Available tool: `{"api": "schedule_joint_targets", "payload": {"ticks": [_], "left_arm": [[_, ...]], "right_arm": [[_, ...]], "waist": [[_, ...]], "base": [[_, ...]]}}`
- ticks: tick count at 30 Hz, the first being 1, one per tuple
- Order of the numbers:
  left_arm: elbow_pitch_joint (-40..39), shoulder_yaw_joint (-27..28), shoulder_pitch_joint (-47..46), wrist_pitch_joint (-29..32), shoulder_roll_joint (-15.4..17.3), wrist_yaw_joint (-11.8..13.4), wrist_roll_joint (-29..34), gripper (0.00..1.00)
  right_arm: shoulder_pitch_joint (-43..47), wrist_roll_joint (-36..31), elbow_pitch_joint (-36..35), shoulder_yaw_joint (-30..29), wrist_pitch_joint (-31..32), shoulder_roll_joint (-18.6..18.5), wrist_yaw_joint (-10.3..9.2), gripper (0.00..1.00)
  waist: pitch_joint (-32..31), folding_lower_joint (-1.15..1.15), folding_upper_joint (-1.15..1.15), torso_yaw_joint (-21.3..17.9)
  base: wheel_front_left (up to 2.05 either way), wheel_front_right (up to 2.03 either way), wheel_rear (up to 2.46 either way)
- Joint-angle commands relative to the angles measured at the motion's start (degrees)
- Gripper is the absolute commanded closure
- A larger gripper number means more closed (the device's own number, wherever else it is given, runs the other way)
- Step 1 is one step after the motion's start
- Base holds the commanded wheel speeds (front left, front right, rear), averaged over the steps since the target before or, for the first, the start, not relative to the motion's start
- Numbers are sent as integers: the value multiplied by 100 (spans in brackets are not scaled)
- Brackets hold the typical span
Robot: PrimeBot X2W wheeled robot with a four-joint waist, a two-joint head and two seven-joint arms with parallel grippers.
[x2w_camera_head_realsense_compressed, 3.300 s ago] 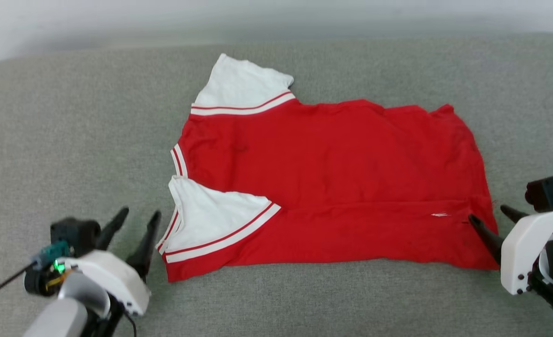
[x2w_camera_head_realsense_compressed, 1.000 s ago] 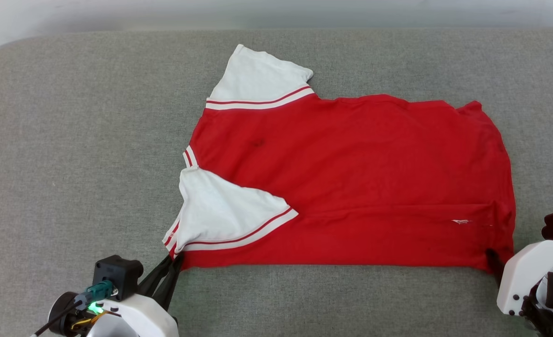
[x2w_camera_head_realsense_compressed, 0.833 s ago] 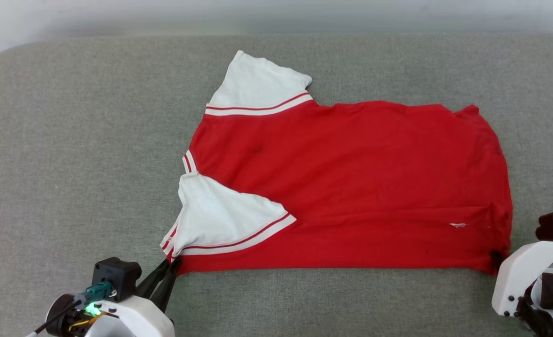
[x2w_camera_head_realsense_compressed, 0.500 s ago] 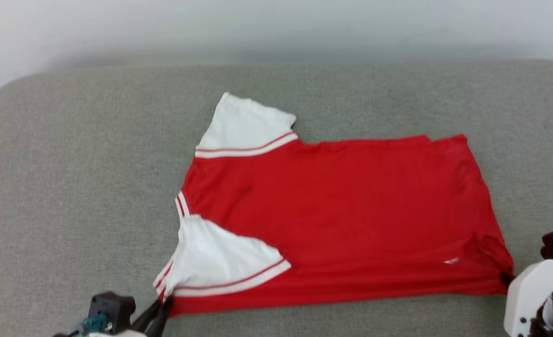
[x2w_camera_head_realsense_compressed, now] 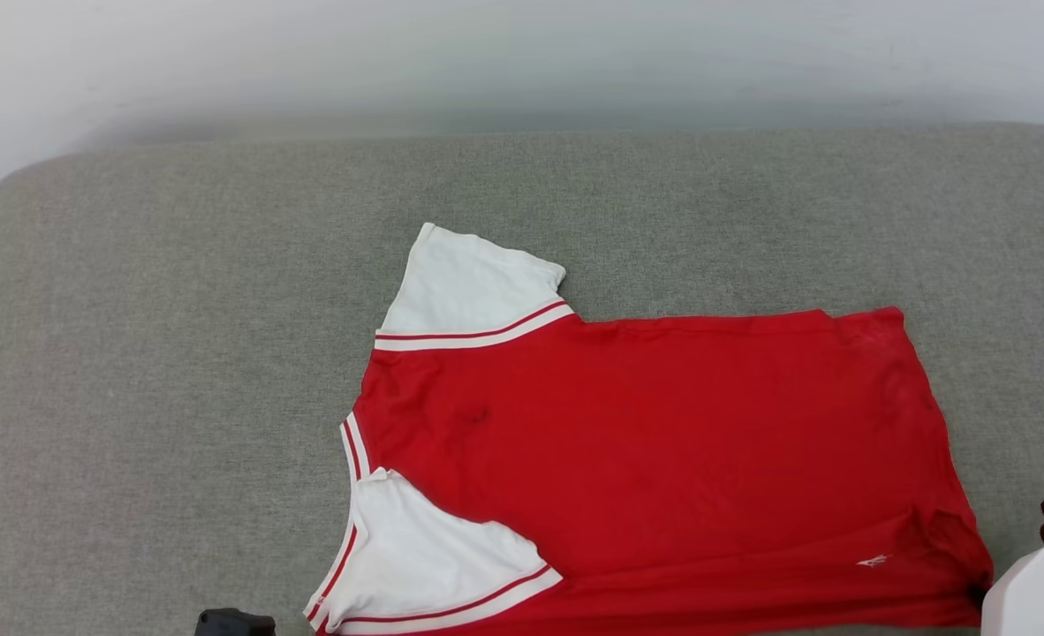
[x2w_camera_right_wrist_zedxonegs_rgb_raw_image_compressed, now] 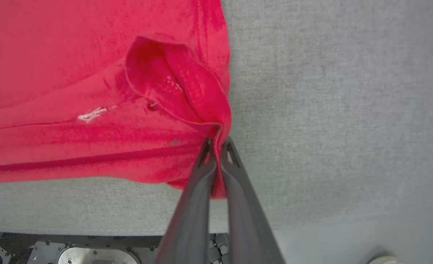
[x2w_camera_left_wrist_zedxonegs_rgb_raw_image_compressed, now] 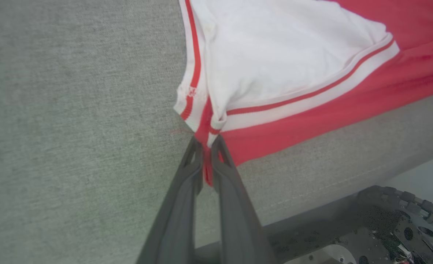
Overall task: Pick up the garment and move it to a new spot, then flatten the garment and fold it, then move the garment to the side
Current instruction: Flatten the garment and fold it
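Status: both near corners of the garment point(x2w_camera_head_realsense_compressed: 663, 459) are now secured.

1. The left gripper point(x2w_camera_left_wrist_zedxonegs_rgb_raw_image_compressed: 206, 146) stays closed to a narrow slit. Its fingers pinch a strip of red cloth at the near shoulder corner, just below the striped trim point(x2w_camera_left_wrist_zedxonegs_rgb_raw_image_compressed: 187, 102) of the near sleeve point(x2w_camera_left_wrist_zedxonegs_rgb_raw_image_compressed: 282, 62).
2. The right gripper point(x2w_camera_right_wrist_zedxonegs_rgb_raw_image_compressed: 218, 141) has just gone from fully spread to closed. Its fingers now pinch the near hem corner point(x2w_camera_right_wrist_zedxonegs_rgb_raw_image_compressed: 216, 124). The cloth beside them has risen into a pucker point(x2w_camera_right_wrist_zedxonegs_rgb_raw_image_compressed: 165, 84) that was lying flat a second ago.
3. The head camera has tilted. The garment sits lower in the head view, and I read this as partly camera motion, partly travel of the cloth toward me.

Position: the garment lies spread on the grey upholstered surface point(x2w_camera_head_realsense_compressed: 177, 353), plain red side up. The far sleeve point(x2w_camera_head_realsense_compressed: 473, 283) points away from me. The near edge runs close to the front edge of the surface. The hem lies toward my right and the neckline toward my left.

Assessment: the two-point grasp is complete. I judge that the next move is a release by both grippers.
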Motion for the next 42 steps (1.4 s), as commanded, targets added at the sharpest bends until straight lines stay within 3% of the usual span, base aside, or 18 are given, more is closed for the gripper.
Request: {"api": "schedule_joint_targets", "payload": {"ticks": [1,2,3,4,5,12,14,17,24,28,34,35,42], "left_arm": [[93,7,-75,-32,-27,-51,-60,100],[157,-17,-110,-15,-55,-104,-84,100],[209,-35,-152,-6,-63,-147,-78,61],[250,-42,-180,-25,-81,-168,-76,5],[293,-36,-191,-64,-112,-171,-85,0],[467,181,-407,-649,-196,-111,68,0],[413,211,-493,-943,-179,-218,172,0],[375,404,-576,-1488,-196,-174,305,0],[178,926,-740,-2124,-399,44,642,0],[-185,1397,-754,-2162,-729,40,902,0],[-608,2094,-546,-2160,-1353,-581,1035,0],[-608,2094,-546,-2160,-1353,-581,1035,0],[-452,2469,-434,-2156,-1687,-1234,1294,0]], "right_arm": [[60,-8,58,-5,17,18,-10,100],[53,-10,101,16,-5,27,-10,100],[31,-21,137,32,-39,33,-9,94],[2,-31,177,36,-74,49,-9,53],[-20,-3,233,-1,-70,107,-9,0],[-219,82,128,28,-469,81,-7,0],[-271,45,41,8,-581,77,-7,0],[-430,118,-203,2,-894,149,-7,0],[-640,295,-645,376,-2184,122,-7,0],[-676,294,-780,597,-3137,63,-7,0],[-680,386,-730,799,-4179,219,-7,0],[-680,386,-730,799,-4179,219,-7,0],[-716,267,-549,1065,-4587,258,-7,0]], "waist": [[19,0,0,4],[29,0,0,4],[38,0,0,2],[43,0,0,2],[42,0,0,2],[-88,0,0,0],[-157,0,0,-10],[-247,0,0,-44],[-332,0,0,-122],[-321,0,0,-158],[-265,0,0,-217],[-265,0,0,-217],[-187,0,0,-341]], "base": [[0,0,0],[0,0,0],[0,0,0],[0,0,0],[0,0,0],[0,0,0],[0,0,0],[0,0,0],[0,0,0],[0,0,0],[0,0,0],[0,0,0],[0,0,0]]}}
